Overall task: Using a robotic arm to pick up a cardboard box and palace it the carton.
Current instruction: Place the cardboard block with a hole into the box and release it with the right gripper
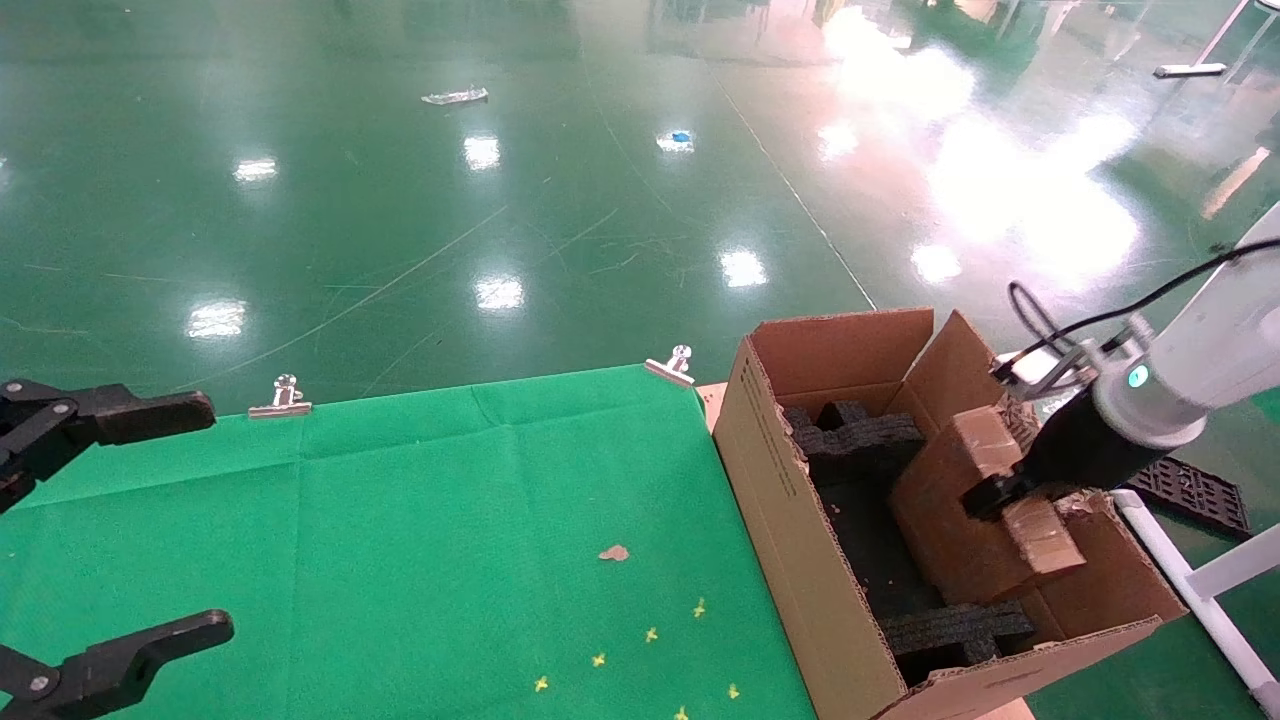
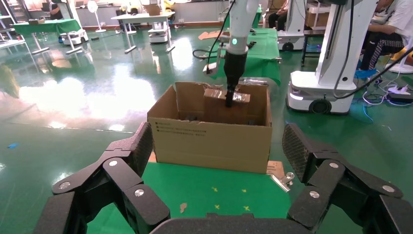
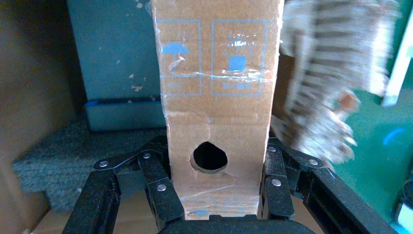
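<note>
Idling left hand (image 1: 110, 520) spread wide, empty, over counter (image 1: 400, 520) | right hand (image 3: 214, 195) clamped on cardboard box (image 1: 975, 510), tilted inside carton (image 1: 790, 520) | risk: box wedges on foam insert (image 1: 860, 440), jams.

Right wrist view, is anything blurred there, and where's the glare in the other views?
Right wrist view: the carton's torn edge is smeared, while the cardboard box in the right gripper stays sharp. Head view and left wrist view: lights glare off the green floor.
</note>
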`<state>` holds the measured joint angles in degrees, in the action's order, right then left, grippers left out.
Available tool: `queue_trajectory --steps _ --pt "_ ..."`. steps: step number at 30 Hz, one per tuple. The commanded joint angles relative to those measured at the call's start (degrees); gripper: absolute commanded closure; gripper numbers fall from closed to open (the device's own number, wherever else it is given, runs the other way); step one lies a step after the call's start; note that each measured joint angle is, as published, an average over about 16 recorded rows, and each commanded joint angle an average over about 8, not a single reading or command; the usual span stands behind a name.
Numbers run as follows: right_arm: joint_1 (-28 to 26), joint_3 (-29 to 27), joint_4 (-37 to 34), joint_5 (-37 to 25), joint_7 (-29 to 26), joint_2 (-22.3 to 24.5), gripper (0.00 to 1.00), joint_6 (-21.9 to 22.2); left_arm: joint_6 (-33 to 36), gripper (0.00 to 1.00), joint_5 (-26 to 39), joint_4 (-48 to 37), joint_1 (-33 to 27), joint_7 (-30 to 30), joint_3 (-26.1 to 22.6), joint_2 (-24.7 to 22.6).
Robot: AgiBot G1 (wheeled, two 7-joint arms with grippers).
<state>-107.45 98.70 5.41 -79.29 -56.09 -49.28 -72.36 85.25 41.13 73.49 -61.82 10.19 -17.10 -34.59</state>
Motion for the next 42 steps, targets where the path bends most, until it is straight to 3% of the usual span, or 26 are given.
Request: queue_trajectory --steps 1,12,13,20,21,42 --pt "1.96 -0.25 -0.53 0.43 -0.20 -0.61 1.00 1.58 0.00 0.00 0.00 0.00 0.00 0.00 -0.01 0.00" --pt "9.55 -2.01 -1.19 3.02 1.94 -2.37 1.00 9.95 -0.02 0.00 -0.03 0.00 -0.01 -0.02 -0.04 0.02" --pt "9.84 -2.16 -1.24 3.22 2.28 -2.38 0.92 10.46 -0.02 0.00 -0.03 0.00 -0.01 -0.02 -0.04 0.02" --pt "9.64 -2.42 -1.63 3.51 4.87 -2.19 0.05 11.80 -0.03 0.00 -0.04 0.00 -0.01 -0.03 -0.06 0.03" --pt "9.48 -2.36 -1.75 3.40 5.06 -2.21 0.00 11.74 -0.03 0.00 -0.05 0.00 -0.01 -0.03 -0.07 0.03" --pt "7.77 -1.65 -3.82 2.36 5.84 -2.93 0.00 9.38 -0.05 0.00 -0.09 0.00 -0.03 -0.06 -0.13 0.05"
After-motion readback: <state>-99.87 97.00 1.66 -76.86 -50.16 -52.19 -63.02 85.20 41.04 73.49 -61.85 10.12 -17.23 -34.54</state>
